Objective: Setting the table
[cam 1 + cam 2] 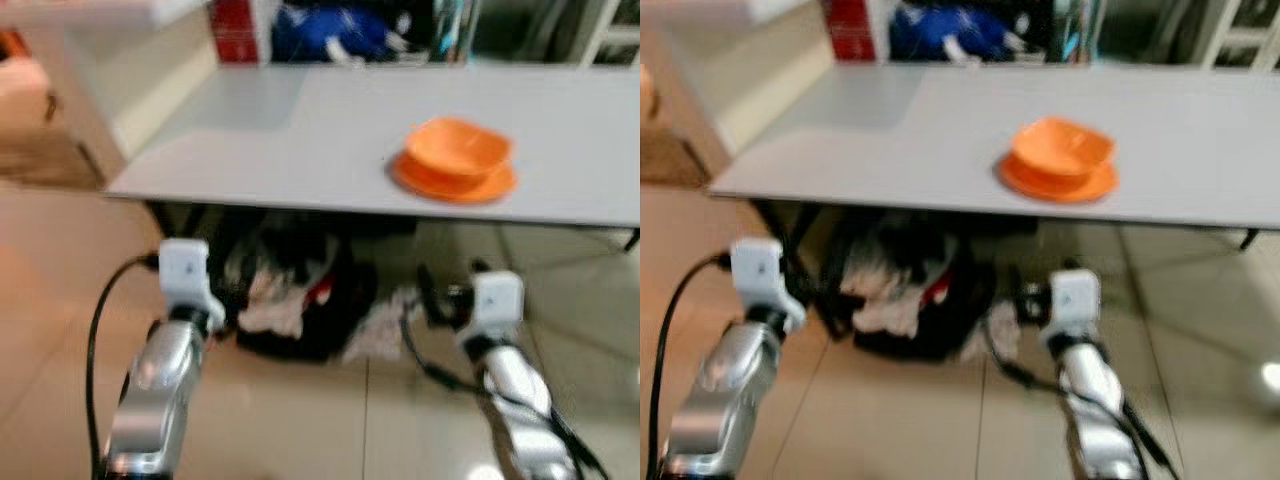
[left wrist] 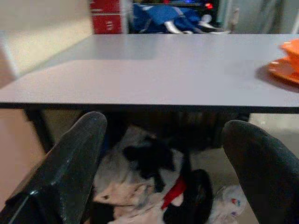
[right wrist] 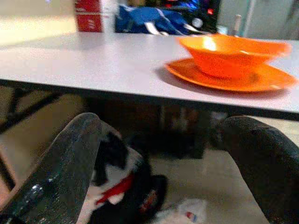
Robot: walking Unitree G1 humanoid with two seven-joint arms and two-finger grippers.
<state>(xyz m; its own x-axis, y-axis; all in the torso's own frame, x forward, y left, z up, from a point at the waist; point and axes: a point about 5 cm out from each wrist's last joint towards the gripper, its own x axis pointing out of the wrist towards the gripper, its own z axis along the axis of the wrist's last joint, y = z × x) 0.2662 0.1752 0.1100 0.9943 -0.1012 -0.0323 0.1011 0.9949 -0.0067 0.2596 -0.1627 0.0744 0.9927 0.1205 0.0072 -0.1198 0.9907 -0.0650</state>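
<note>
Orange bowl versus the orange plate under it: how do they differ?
The orange bowl is deep, with raised walls; the orange plate is flat and shallow. The plate is wider, its rim showing all round the bowl. The bowl sits on the plate; the plate rests on the grey table. Both share one orange colour.

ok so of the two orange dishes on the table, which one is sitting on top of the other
The orange bowl is on top. It is the deeper dish, resting in the middle of the flat orange plate, whose rim shows around it on the grey table.

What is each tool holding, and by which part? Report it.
Nothing is held. The left tool and right tool are both open and empty, below the grey table's edge.
</note>
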